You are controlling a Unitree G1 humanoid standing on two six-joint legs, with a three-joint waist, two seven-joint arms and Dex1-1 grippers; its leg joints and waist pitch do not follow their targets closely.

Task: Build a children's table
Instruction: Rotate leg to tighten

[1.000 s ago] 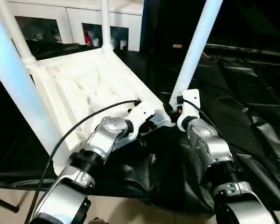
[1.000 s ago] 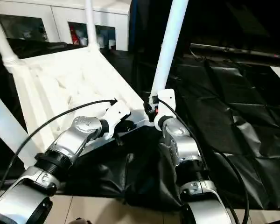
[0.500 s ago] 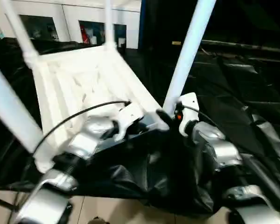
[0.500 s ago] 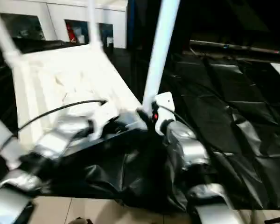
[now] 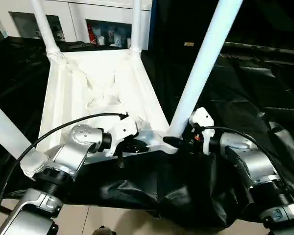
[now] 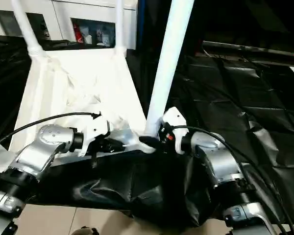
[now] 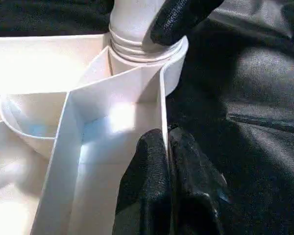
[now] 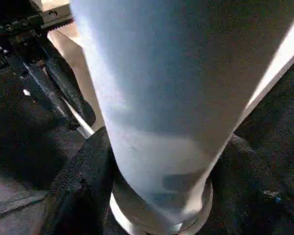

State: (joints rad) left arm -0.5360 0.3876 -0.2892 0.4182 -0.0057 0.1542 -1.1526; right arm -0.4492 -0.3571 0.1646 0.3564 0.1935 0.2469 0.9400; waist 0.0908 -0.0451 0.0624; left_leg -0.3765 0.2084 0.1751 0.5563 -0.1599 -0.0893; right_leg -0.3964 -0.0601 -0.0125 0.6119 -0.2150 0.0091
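The white tabletop [image 5: 98,88] lies ribbed side up on the black sheet, with all four white legs standing in its corner sockets. My left gripper [image 5: 137,145] is shut on the tabletop's near rim; in the left wrist view its fingers [image 7: 157,166] pinch the thin rim wall beside the corner socket. My right gripper [image 5: 175,142] is shut on the base of the near-right leg [image 5: 206,58], with a finger [image 8: 78,181] on each side of the tube [image 8: 176,88]. The near-left leg [image 5: 7,132] rises at the picture's left edge. Two far legs [image 5: 44,27] stand at the back.
A white cabinet [image 5: 103,19] with small items on its shelves stands behind the table. A crinkled black sheet [image 5: 264,83] covers the work surface and hangs over its near edge. Pale floor [image 5: 88,220] shows below.
The tabletop has swung round so its far end sits nearer the middle and it lies flatter. Both grippers kept their hold; my right forearm has swung out to the right.
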